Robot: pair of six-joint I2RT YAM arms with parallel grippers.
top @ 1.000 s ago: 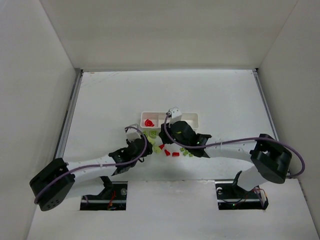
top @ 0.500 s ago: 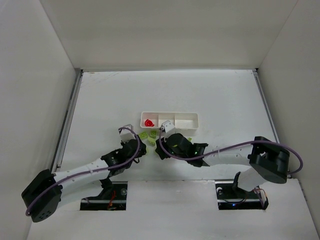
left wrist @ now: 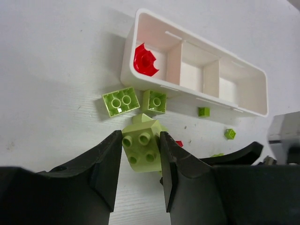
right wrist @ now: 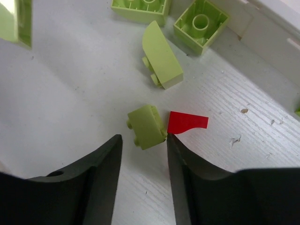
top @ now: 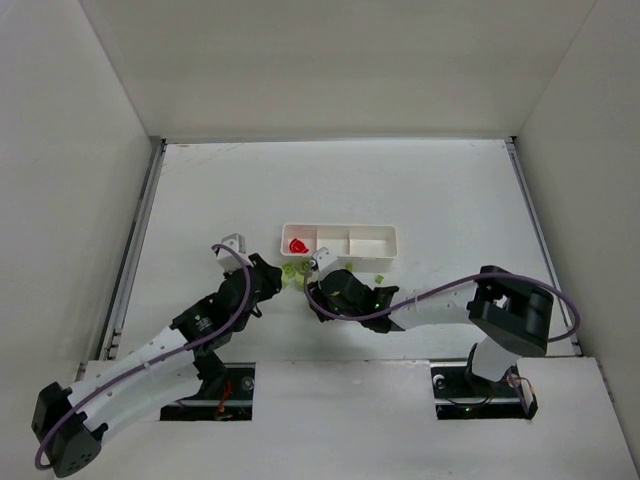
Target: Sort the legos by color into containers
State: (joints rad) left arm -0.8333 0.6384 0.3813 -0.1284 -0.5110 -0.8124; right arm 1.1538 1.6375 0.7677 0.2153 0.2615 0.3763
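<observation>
The white tray [left wrist: 243,101] lies ahead with three compartments; a red piece [left wrist: 145,61] rests in its left one [top: 298,246]. My left gripper [left wrist: 140,140] is shut on a pale yellow-green four-stud brick [left wrist: 143,150], just near of two upturned green bricks [left wrist: 121,101]. My right gripper [right wrist: 143,140] stands open low over the table. A small pale green brick [right wrist: 146,126] lies just ahead of its tips, touching the right fingertip [right wrist: 174,145], and a flat red piece [right wrist: 187,122] lies beside it. In the top view both grippers [top: 268,280] [top: 315,290] meet at the pile in front of the tray [top: 384,230].
A curved pale green brick [right wrist: 161,56] and two upturned green bricks [right wrist: 201,21] lie between my right gripper and the tray wall [right wrist: 276,28]. Tiny bright green pieces [left wrist: 203,111] [left wrist: 229,133] sit right of the pile. White walls enclose the table on three sides.
My right gripper has come back from over the tray down to the loose bricks. My left arm has swung leftward, its jaws closing onto the pale brick.
</observation>
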